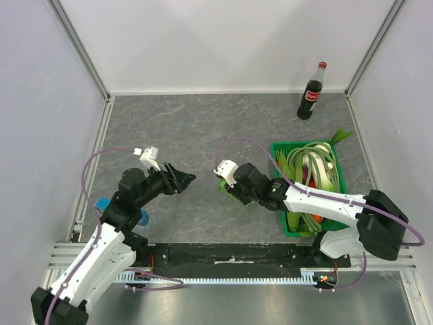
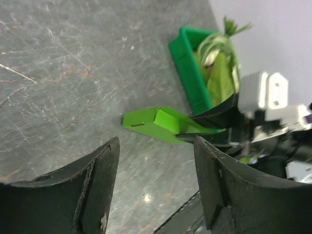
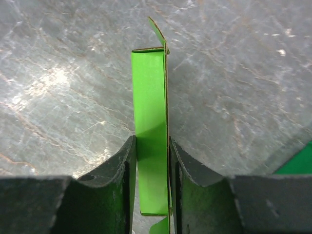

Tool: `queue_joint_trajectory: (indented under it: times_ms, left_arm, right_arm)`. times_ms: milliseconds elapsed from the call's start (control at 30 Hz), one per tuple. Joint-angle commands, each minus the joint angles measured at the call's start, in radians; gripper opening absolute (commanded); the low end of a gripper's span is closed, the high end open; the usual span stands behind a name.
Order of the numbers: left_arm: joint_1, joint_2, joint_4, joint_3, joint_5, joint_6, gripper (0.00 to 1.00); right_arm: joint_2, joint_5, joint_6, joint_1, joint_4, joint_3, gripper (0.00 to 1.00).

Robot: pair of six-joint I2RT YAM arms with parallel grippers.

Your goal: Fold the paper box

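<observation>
The paper box (image 3: pixel 150 97) is a bright lime-green card piece, pressed into a narrow flat sleeve with a small flap raised at its far end. My right gripper (image 3: pixel 152 141) is shut on its near part and holds it just above the table. In the top view the right gripper (image 1: pixel 229 181) is left of the crate, and the box (image 1: pixel 235 195) shows only as green bits. My left gripper (image 1: pixel 187 178) is open and empty, and it points at the box from the left. In the left wrist view the box (image 2: pixel 153 123) lies beyond the open left gripper (image 2: pixel 156 145).
A bright green crate (image 1: pixel 340 177) of vegetables stands right of the right gripper; it also shows in the left wrist view (image 2: pixel 187 73). A cola bottle (image 1: pixel 311 91) stands at the back right. A small blue block (image 1: pixel 103 203) lies by the left arm. White walls enclose the table.
</observation>
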Motion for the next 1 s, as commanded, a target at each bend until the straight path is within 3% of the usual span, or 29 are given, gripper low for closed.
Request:
queue_joint_trajectory:
  times_ms: [0,67,133,233,400,533,633,967]
  left_arm:
    - [-0.095,0.168,0.086,0.032,-0.052,0.294,0.69]
    - [-0.155,0.275,0.098,0.069,-0.091,0.366,0.68]
    - [-0.21,0.378,0.077,0.127,-0.098,0.47,0.6]
    - [-0.244,0.486,-0.023,0.231,-0.094,0.572,0.61]
    - [-0.243,0.498,0.037,0.253,0.031,0.687,0.58]
    - [-0.241,0.555,0.028,0.277,0.08,0.826,0.47]
    - [-0.235,0.624,-0.011,0.302,0.143,0.897,0.5]
    - [-0.233,0.713,-0.017,0.34,0.185,0.939,0.46]
  right_arm:
    - [0.055,-0.251,0.011,-0.047,-0.081,0.078,0.29]
    - [0.069,-0.308,-0.006,-0.064,-0.083,0.088,0.28]
    - [0.083,-0.334,-0.034,-0.076,-0.09,0.107,0.29]
    - [0.113,-0.34,-0.034,-0.096,-0.098,0.13,0.28]
    - [0.129,-0.319,-0.063,-0.1,-0.098,0.121,0.28]
    - [0.13,-0.322,-0.063,-0.103,-0.097,0.125,0.28]
    - [0.12,-0.325,-0.063,-0.104,-0.089,0.122,0.28]
    - [0.097,-0.336,-0.06,-0.106,-0.075,0.111,0.27]
